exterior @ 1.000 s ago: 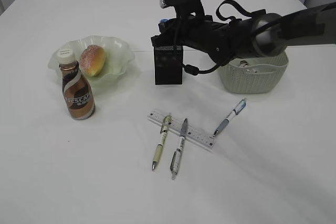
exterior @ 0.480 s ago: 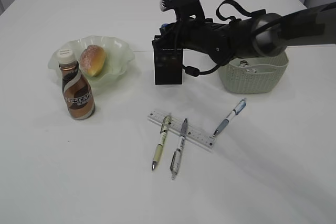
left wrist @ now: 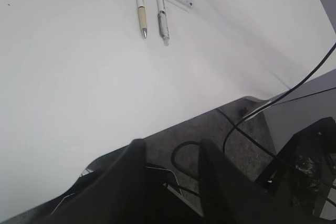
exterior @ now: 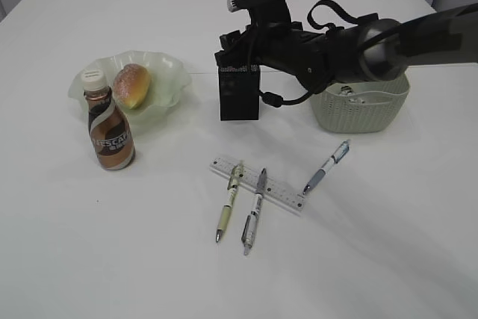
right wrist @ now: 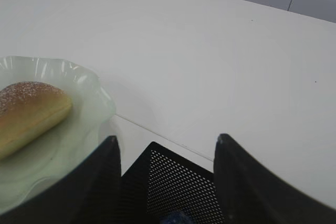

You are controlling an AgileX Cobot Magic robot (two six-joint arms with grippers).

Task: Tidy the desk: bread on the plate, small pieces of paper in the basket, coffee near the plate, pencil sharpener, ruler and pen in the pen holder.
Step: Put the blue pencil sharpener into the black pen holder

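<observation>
The right gripper (right wrist: 165,153) hangs right over the mouth of the black mesh pen holder (exterior: 239,95), its jaws spread wide with nothing between them, and in the right wrist view a small blue thing (right wrist: 176,217), most likely the pencil sharpener, sits down inside the holder. That looks like the drop just made, so the careful thing now is to lift straight up and clear of the rim before swinging away, since the holder is light and tall and a sideways brush could tip it. The bread (exterior: 132,85) lies on the plate (exterior: 170,72), and the coffee bottle (exterior: 110,129) stands just in front of it. The basket (exterior: 361,110) sits to the right of the holder, partly behind the arm. Still out on the desk are the ruler (exterior: 258,183), with two pens (exterior: 230,202) lying across it, and a third pen (exterior: 327,166) near its right end. The left gripper (left wrist: 170,174) is high up near the desk's edge, jaws part open and empty.
</observation>
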